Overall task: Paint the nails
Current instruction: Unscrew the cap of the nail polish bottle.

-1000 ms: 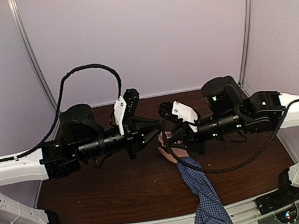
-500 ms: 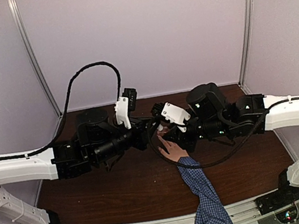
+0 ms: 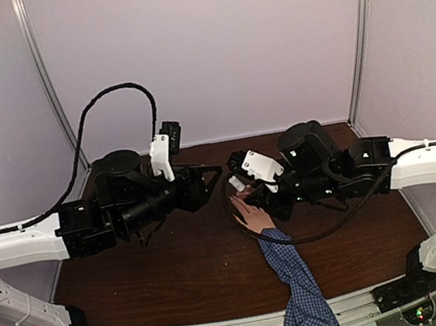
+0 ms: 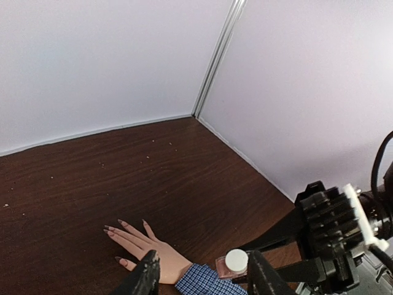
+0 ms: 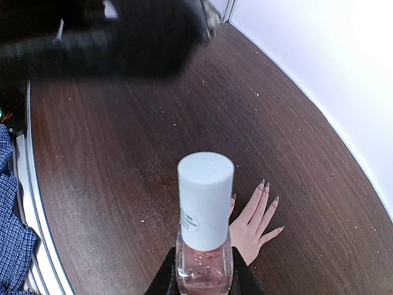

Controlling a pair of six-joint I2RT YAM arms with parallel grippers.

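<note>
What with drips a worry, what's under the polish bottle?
Brown table, the person's fingers alongside. Directly beneath is hidden by the bottle and the gripping right hand.

Dark wooden table [image 3: 179, 278] in a pale-walled booth

Plain lilac-white walls [image 3: 199, 49] close off the table's far and side edges, meeting at slim metal corner posts [image 3: 48, 82]. The brown woodgrain top carries scattered pale specks [image 5: 256, 94]. A metal rail [image 3: 360, 308] runs along its near edge. The light is soft and even.

L gripper [image 4: 206, 275] now open, off bottle [image 5: 204, 224].
</note>
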